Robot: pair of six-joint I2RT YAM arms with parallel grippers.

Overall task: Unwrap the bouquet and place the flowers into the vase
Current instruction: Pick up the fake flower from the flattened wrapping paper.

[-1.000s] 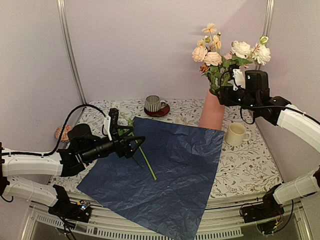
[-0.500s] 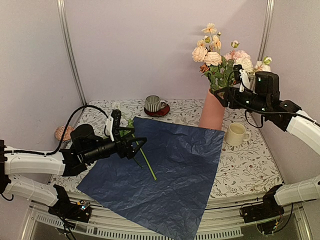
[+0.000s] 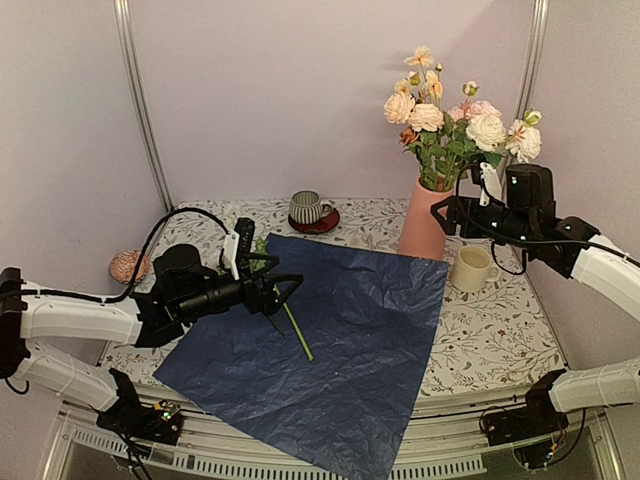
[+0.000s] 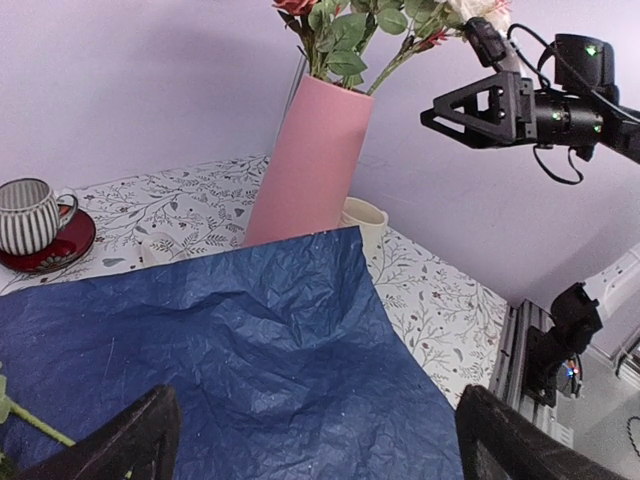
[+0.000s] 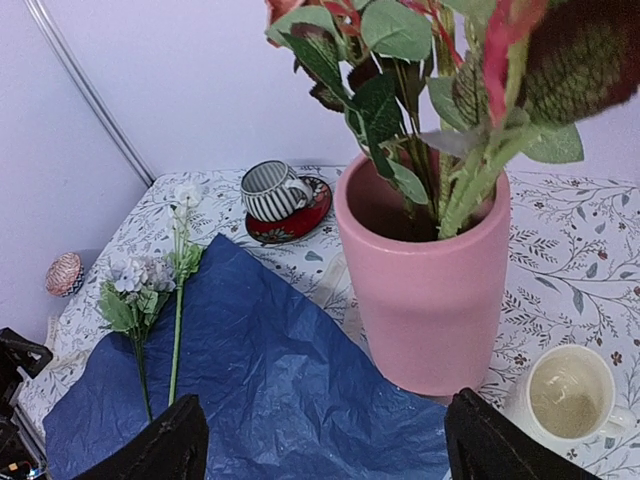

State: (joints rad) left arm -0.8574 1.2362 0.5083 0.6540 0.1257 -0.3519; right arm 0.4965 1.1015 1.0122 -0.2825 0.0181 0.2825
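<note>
Left pincer [image 3: 283, 292] spread wide, empty, above flowers [image 5: 130, 275] on paper [image 3: 360, 330] | right pincer [image 3: 447, 218] parted, empty, beside vase [image 3: 424, 225], apparently apart

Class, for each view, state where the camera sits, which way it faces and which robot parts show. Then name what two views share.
Top external: high behind the robot, looking forward and down; left gripper and right gripper show.
Left wrist: low over the blue paper, facing the vase; own fingers, plus the right gripper.
Right wrist: beside the vase, looking down and leftward; own fingers.
Shared: both wrist views show the vase and striped cup.
</note>
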